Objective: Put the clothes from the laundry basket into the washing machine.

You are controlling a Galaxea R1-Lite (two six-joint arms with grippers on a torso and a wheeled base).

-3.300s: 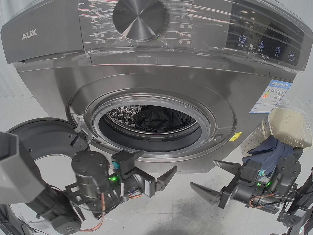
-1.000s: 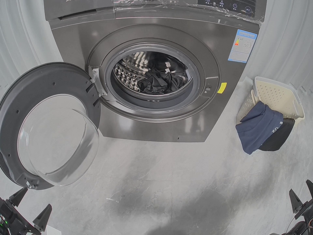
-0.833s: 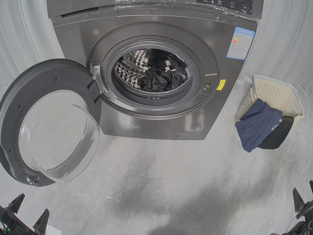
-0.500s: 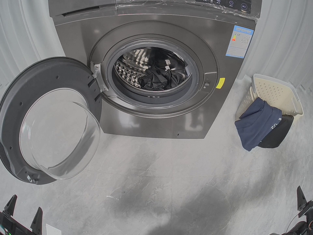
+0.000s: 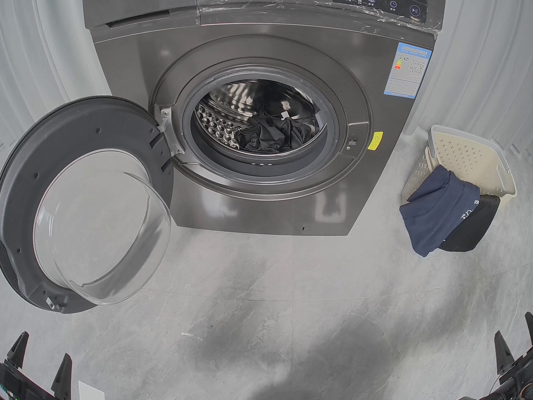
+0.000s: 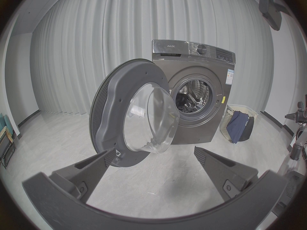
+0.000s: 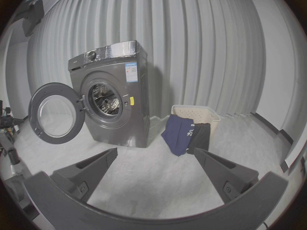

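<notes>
Two garments hang over the front rim of the laundry basket (image 5: 477, 156): a navy garment (image 5: 436, 212) that falls toward the floor (image 5: 288, 306), and a black garment (image 5: 472, 229) just beside it, partly under its edge. The basket stands on the floor to the right of the washing machine (image 5: 250, 45), near its front corner. Inside the drum (image 5: 222, 123) we see a dark heap of clothes (image 5: 272, 134); we cannot tell how many pieces it holds. The round door (image 5: 83, 118) is swung wide open to the left. We find the left gripper (image 6: 153, 152) and the right gripper (image 7: 155, 150) low, well apart from machine and basket. Each has its fingers spread wide and holds nothing.
</notes>
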